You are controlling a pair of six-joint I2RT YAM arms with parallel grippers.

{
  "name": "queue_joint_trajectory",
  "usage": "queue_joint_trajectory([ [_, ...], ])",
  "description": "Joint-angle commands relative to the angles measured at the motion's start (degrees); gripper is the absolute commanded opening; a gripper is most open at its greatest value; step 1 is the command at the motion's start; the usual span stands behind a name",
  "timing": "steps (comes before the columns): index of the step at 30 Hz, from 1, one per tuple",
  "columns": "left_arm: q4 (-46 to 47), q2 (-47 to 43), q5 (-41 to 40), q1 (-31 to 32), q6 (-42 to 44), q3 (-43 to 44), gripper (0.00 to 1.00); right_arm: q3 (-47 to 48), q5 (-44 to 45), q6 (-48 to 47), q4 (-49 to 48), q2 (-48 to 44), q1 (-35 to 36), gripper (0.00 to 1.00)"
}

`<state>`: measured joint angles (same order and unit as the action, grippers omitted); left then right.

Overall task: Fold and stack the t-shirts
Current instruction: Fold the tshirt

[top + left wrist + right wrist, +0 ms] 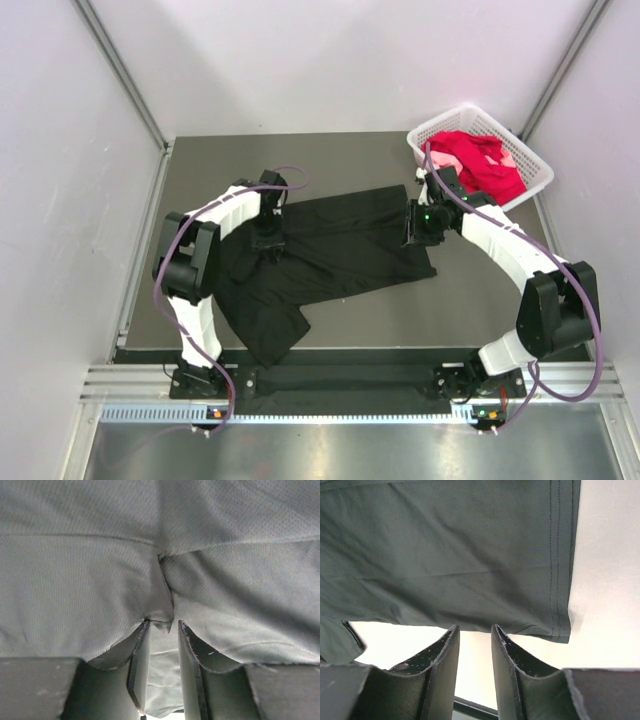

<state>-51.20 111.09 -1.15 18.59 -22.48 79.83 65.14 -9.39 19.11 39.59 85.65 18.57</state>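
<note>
We're looking down at the black t-shirt lying spread on the table, its long axis running left to right between the two arms, with one end trailing toward the near left corner. The left gripper is sitting down on the shirt's left part. Its fingers are standing a narrow gap apart with cloth puckering up between them, and we're not able to tell whether it is truly pinching. The right gripper is hovering at the right end, slightly spread and gripping nothing, with bare table showing through the gap. The shirt's long near edge is lying just ahead of its tips, so we're judging that edge as the right arm's to take. The red t-shirt and pink t-shirt are waiting in the basket beyond.
</note>
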Motion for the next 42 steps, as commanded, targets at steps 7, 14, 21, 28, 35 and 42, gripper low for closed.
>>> queue_joint_trajectory([
  [7, 0.8, 2.2, -1.6, 0.1, 1.6, 2.3, 0.30, 1.6, -0.4, 0.0, -1.7, 0.0, -0.3, 0.33],
  [14, -2.8, 1.8, 0.1, 0.1, 1.3, 6.6, 0.06, 1.3, -0.4, 0.1, -1.7, 0.1, -0.3, 0.33],
  [21, -7.3, 1.2, 0.9, 0.1, 1.3, 8.9, 0.01, 1.0, -0.6, 0.4, -1.8, 0.3, -0.3, 0.33],
  [28, -8.8, -1.9, 0.0, 0.1, 1.9, 6.8, 0.23, 1.0, -0.9, 0.3, -1.9, 0.7, -0.3, 0.33],
  [35, -5.9, -12.8, -0.5, -1.3, 2.0, 4.1, 0.40, 0.2, -1.2, 0.5, -2.2, 0.7, -0.3, 0.33],
  [42, -4.3, -7.6, 2.3, -4.4, 1.6, 0.9, 0.22, 0.3, -1.6, 0.6, -2.2, 0.5, -0.3, 0.32],
])
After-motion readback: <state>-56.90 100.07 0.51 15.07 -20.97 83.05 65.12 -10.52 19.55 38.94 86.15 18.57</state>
